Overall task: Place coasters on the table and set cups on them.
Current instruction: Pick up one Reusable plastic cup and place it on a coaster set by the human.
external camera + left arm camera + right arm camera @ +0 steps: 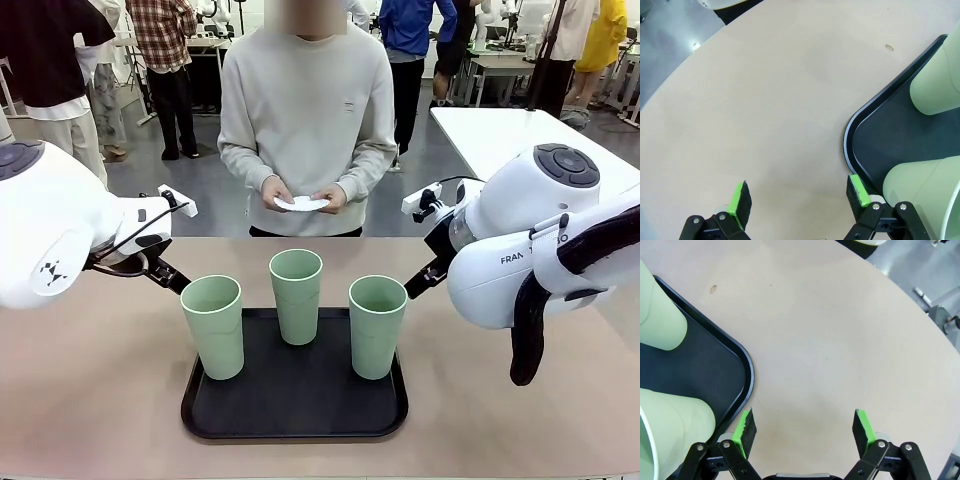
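3 green cups stand up on a black tray [300,412] in the mid of the tan table [90,390]. The left cup [212,325] & right cup [378,325] are at the front. The mid cup [296,295] is a bit farther back, and all 3 are apart from each other. None sits on a coaster. The white coasters [302,204] are not on the table yet. The person at the far side holds them in a small pile w/ one hand [274,190] & the other hand [331,197], in front of the belly. Can't tell how many are in the pile. The L gripper [798,192] is wide open w/ nothing btwn its fingers. It hangs over bare table just beside the tray's round corner, w/ one green pad [858,190] right by the tray rim, close to the left cup. A small brown spot [888,47] is on the table near the tray. The R gripper [804,422] is wide open too, w/ nothing in it. It hangs over bare table on the other side of the tray, one green pad [744,426] close to the tray corner, next to the right cup.
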Motion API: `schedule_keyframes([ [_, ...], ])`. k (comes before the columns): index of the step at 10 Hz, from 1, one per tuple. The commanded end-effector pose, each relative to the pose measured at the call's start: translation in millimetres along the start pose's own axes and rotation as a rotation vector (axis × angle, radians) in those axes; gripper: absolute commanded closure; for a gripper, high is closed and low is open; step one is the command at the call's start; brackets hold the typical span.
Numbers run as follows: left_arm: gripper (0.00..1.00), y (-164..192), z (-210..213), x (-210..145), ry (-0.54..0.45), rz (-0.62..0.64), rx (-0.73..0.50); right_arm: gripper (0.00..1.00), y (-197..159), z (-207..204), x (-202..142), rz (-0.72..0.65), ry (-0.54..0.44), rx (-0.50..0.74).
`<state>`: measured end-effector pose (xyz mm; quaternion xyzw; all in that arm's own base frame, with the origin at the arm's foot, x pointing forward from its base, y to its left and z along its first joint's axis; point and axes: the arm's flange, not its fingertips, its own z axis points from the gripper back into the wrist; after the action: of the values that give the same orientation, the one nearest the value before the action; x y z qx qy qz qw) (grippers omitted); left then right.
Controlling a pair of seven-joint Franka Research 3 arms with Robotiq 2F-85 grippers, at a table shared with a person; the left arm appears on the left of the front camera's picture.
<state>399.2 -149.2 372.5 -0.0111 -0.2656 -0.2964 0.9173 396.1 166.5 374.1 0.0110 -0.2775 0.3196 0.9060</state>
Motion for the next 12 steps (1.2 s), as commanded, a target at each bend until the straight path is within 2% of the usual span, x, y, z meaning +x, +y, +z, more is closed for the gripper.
schedule_keyframes([
  [1, 0.00, 2, -1, 2, -0.004, 0.003, 0.003, 0.00, 0, 0, 0, 0.001, 0.000, 0.001],
  [2, 0.00, 0, 0, 0, 0.000, 0.000, 0.000, 0.00, 0, 0, 0, 0.000, 0.000, 0.000],
  [3, 0.00, 3, 30, 2, -0.030, -0.043, 0.160, 0.00, -14, 22, 10, -0.105, 0.009, 0.061],
  [4, 0.00, -1, 75, 0, -0.051, -0.072, 0.228, 0.00, -12, 59, 10, -0.084, 0.013, 0.061],
  [5, 0.00, -2, 116, -10, -0.052, -0.072, 0.228, 0.00, -5, 100, 2, -0.067, 0.048, 0.052],
  [6, 0.00, -6, 149, -29, -0.037, -0.060, 0.192, 0.00, 3, 143, -14, -0.057, 0.082, 0.020],
  [7, 0.00, -18, 165, -44, 0.010, -0.053, 0.044, 0.00, 18, 173, -37, -0.049, 0.151, 0.030],
  [8, 0.00, -30, 177, -64, 0.037, -0.028, -0.081, 0.00, 34, 195, -65, -0.026, 0.210, 0.018],
  [9, 0.00, -34, 186, -75, 0.055, 0.002, -0.150, 0.00, 46, 201, -88, -0.027, 0.260, 0.043],
  [10, 0.00, -40, 187, -82, 0.088, 0.106, -0.076, 0.00, 49, 193, -104, 0.005, 0.346, 0.035],
  [11, 0.00, -24, 183, -2, 0.026, -0.046, -0.067, 0.00, 19, 200, -25, -0.028, 0.198, 0.038],
  [12, 0.00, -24, 183, -2, 0.026, -0.046, -0.067, 0.00, 19, 200, -25, -0.028, 0.198, 0.038],
])
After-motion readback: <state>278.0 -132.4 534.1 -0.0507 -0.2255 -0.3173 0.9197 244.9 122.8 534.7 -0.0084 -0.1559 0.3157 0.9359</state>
